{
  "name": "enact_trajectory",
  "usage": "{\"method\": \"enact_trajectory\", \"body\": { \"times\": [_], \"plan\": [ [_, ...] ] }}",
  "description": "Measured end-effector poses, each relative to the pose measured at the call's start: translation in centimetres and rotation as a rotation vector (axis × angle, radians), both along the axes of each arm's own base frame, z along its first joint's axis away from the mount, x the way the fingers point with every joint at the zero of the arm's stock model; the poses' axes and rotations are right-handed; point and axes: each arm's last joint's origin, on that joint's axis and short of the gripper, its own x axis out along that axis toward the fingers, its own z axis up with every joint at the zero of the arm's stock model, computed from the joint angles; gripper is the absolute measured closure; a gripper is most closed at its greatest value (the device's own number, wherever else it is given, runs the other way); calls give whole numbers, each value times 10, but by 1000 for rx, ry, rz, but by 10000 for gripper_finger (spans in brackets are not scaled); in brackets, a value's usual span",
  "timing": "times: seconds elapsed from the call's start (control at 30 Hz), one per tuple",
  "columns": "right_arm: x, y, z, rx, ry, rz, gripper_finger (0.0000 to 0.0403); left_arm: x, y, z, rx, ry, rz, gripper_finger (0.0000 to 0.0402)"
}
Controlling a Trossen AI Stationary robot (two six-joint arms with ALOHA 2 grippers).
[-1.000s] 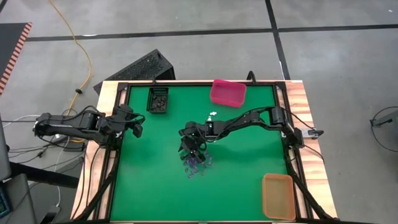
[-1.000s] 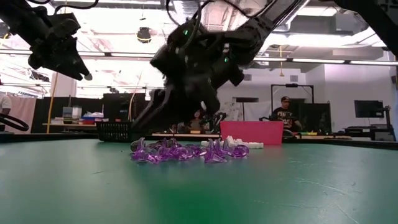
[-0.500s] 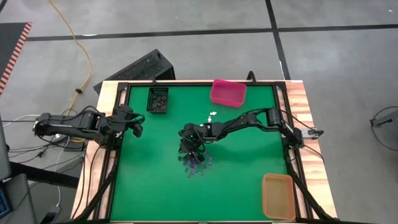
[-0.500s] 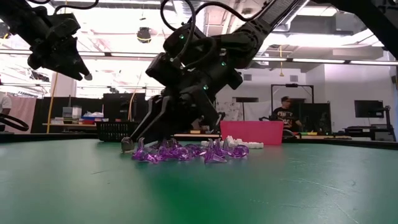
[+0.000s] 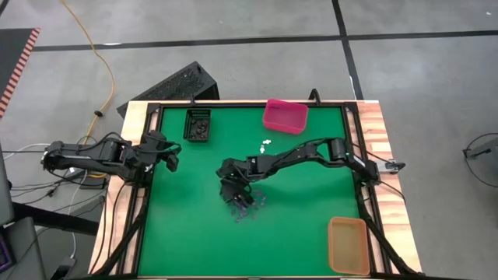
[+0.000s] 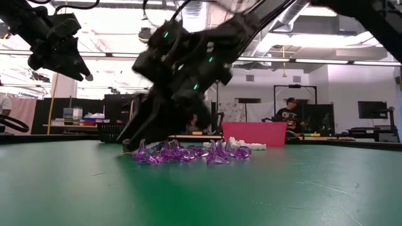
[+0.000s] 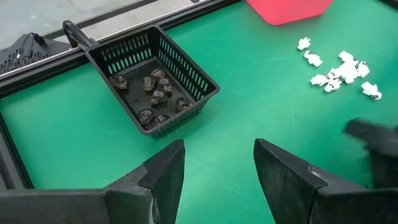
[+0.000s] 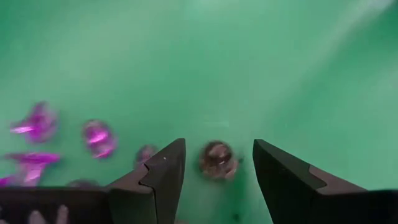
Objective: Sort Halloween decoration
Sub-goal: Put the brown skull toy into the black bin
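A heap of purple trinkets [image 5: 247, 208] lies mid-table, also plain in the low view [image 6: 188, 152]. My right gripper [image 5: 233, 197] stands open and low at the heap's left side [image 6: 133, 144]. In its wrist view, one small dark trinket [image 8: 217, 160] lies on the green mat between the open fingers, with purple trinkets [image 8: 98, 135] beside it. A few white trinkets [image 5: 264, 144] lie farther back. My left gripper [image 5: 170, 158] hangs open above the table's left side, with nothing between its fingers [image 7: 217, 149].
A black basket [image 5: 198, 124] with dark trinkets in it [image 7: 152, 93] stands at the far left. A pink bin [image 5: 285, 115] stands at the far edge and an orange bin [image 5: 348, 245] at the near right corner. A black frame [image 5: 148, 194] rims the mat.
My right gripper has gone toward the table's left edge and a little nearer, rolling somewhat, and has stayed open and low beside the purple heap. The heap has kept its place.
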Motion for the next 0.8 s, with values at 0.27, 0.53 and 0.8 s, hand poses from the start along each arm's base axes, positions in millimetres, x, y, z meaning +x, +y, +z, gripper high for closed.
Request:
{"method": "enact_trajectory", "body": {
  "times": [0.27, 0.53, 0.8],
  "plan": [
    [7, 1, -2, 7, 43, -12, 185, 2, 0, -1, -6, 8, -5, 219],
    [6, -2, -5, 13, 69, -21, 229, 3, -1, -1, -8, 17, -11, 219],
    [6, -4, -5, 5, 77, -33, 299, 3, 0, -1, -1, 19, -8, 219]
  ]
}}
